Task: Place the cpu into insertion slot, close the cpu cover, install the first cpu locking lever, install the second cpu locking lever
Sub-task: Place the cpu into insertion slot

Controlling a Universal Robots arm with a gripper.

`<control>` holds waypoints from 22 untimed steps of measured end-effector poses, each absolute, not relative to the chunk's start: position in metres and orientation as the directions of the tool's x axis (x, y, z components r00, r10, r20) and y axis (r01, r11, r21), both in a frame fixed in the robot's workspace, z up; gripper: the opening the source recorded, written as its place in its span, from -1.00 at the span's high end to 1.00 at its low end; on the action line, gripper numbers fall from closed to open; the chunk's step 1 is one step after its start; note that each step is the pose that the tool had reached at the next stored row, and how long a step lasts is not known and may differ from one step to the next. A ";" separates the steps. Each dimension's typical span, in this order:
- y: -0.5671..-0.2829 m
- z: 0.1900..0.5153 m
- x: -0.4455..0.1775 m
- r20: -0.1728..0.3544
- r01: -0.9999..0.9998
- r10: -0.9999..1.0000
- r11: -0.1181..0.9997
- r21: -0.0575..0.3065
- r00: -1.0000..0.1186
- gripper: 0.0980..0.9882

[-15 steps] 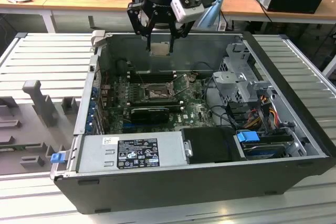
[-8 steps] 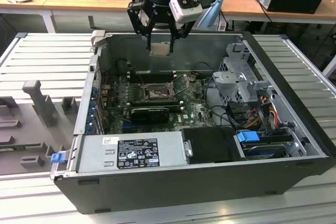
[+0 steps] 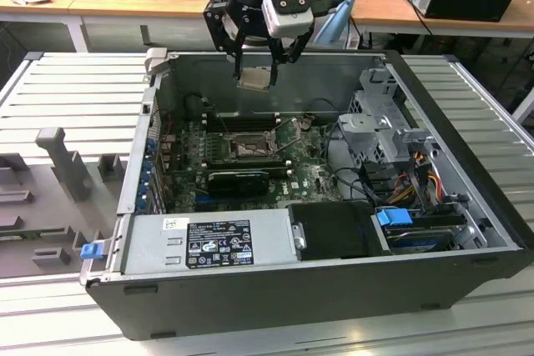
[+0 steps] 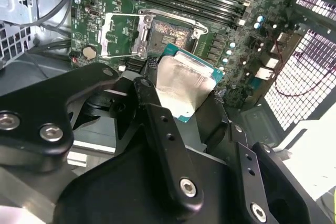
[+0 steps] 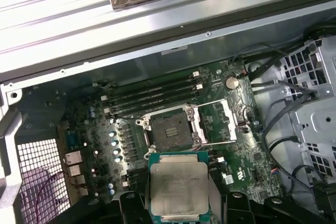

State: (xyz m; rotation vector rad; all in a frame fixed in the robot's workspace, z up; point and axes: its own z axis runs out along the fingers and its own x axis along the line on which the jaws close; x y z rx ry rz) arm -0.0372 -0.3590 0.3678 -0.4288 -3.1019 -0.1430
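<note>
**A:** Where do we find the gripper [image 3: 254, 68]?

**B:** In the exterior view it hangs in the upper middle of the frame, above the open computer case [image 3: 250, 289]. Its jaws pinch the cpu [image 3: 254, 78] by 2 opposite edges.

**A:** And how does the chip sit?

**B:** We see it roughly level, in the air, well above the green circuit board [image 3: 313, 174]. In both wrist views its silvery face shows between the black fingers [image 4: 157, 119].

**A:** What about the insertion slot [image 3: 248, 147]?

**B:** We see it near the centre of the exterior view, uncovered and unfilled. In the first wrist view the cpu cover [image 5: 218, 121] is swung open to 1 side of the slot, and long black memory slots [image 5: 152, 95] run along another side.
</note>
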 end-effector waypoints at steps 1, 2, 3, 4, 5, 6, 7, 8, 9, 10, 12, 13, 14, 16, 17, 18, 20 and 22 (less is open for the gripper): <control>-0.359 0.368 -0.037 0.019 0.284 0.284 0.955 0.089 -0.959 0.02; -0.359 0.368 -0.037 0.019 0.291 0.290 0.953 0.089 -0.957 0.02; -0.359 0.368 -0.037 0.019 0.298 0.298 0.950 0.089 -0.954 0.02; -0.359 0.368 -0.037 0.019 0.308 0.307 0.947 0.089 -0.951 0.02; -0.359 0.368 -0.037 0.019 0.314 0.313 0.945 0.089 -0.950 0.02; -0.359 0.368 -0.037 0.019 0.321 0.320 0.943 0.089 -0.947 0.02; -0.359 0.368 -0.037 0.019 0.328 0.327 0.941 0.089 -0.945 0.02; -0.359 0.368 -0.037 0.019 0.337 0.337 0.937 0.089 -0.941 0.02; -0.359 0.368 -0.037 0.019 0.344 0.343 0.935 0.089 -0.939 0.02; -0.359 0.368 -0.037 0.019 0.356 0.356 0.930 0.089 -0.934 0.02; -0.359 0.368 -0.037 0.019 0.368 0.368 0.925 0.089 -0.930 0.02; -0.359 0.368 -0.037 0.019 0.381 0.381 0.920 0.089 -0.924 0.02; -0.359 0.368 -0.037 0.019 0.394 0.394 0.915 0.089 -0.919 0.02; -0.359 0.368 -0.037 0.019 0.409 0.409 0.908 0.089 -0.912 0.02; -0.359 0.368 -0.037 0.019 0.416 0.416 0.905 0.089 -0.909 0.02; -0.359 0.368 -0.037 0.019 0.422 0.422 0.902 0.089 -0.906 0.02; -0.359 0.368 -0.037 0.019 0.439 0.439 0.894 0.089 -0.898 0.02; -0.359 0.368 -0.037 0.019 0.463 0.463 0.882 0.089 -0.886 0.02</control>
